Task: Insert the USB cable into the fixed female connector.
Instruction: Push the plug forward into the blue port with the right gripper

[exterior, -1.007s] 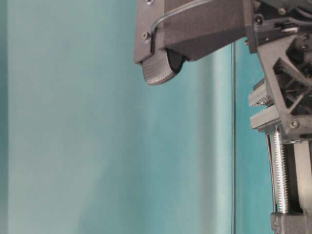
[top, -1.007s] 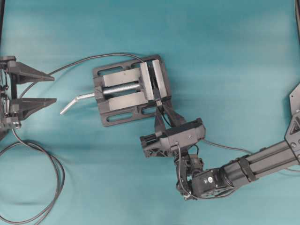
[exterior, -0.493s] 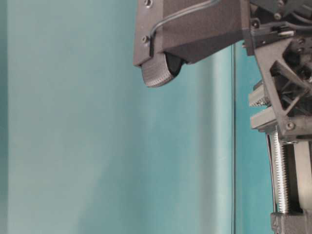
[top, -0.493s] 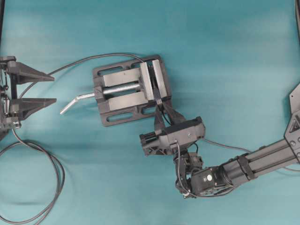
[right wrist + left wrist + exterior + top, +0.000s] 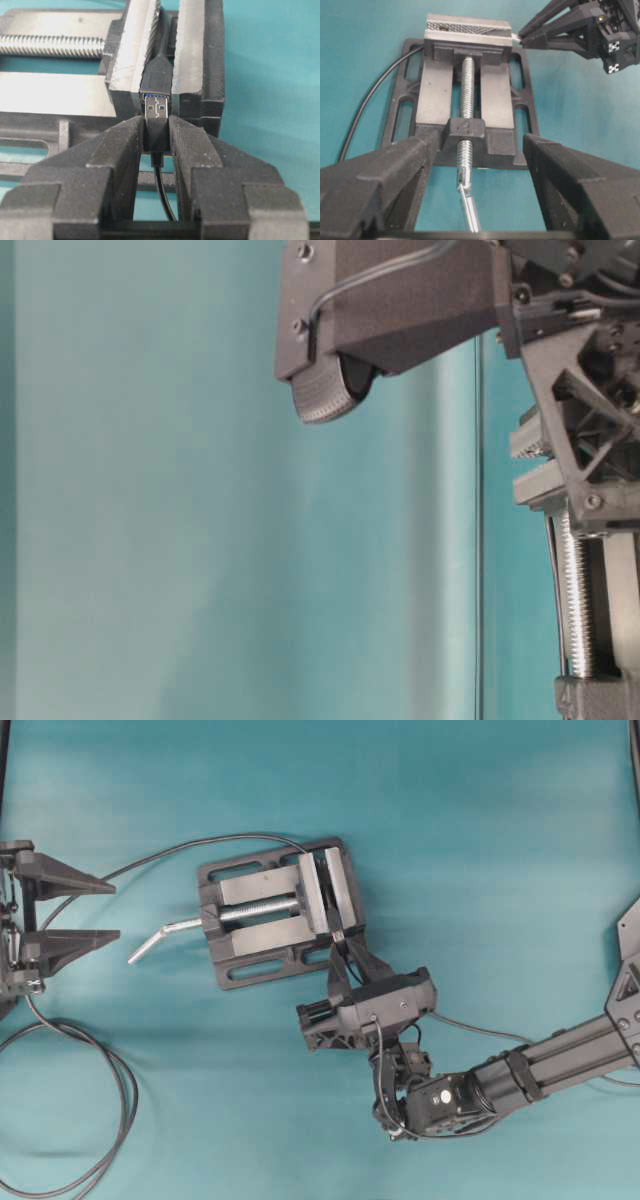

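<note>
My right gripper (image 5: 156, 131) is shut on the USB cable's black plug (image 5: 156, 135). Its metal tip (image 5: 156, 107) points at the fixed female connector (image 5: 156, 80), a small dark socket clamped between the vise's plates. The tip's front end is at the socket's blue mouth, and most of the metal shows outside it. The cable (image 5: 162, 195) hangs back between the fingers. In the overhead view the right gripper (image 5: 341, 948) is at the vise's (image 5: 255, 910) near right corner. My left gripper (image 5: 108, 907) is open and empty, left of the vise handle.
The vise's bent silver handle (image 5: 160, 938) sticks out towards the left gripper. The socket's thin lead (image 5: 200, 842) arcs off to the left. A thicker looped black cable (image 5: 110, 1070) lies at the bottom left. The USB cable (image 5: 480, 1032) trails right along the right arm.
My right gripper has edged slightly towards the vise with the plug in it. The left gripper has not moved.
</note>
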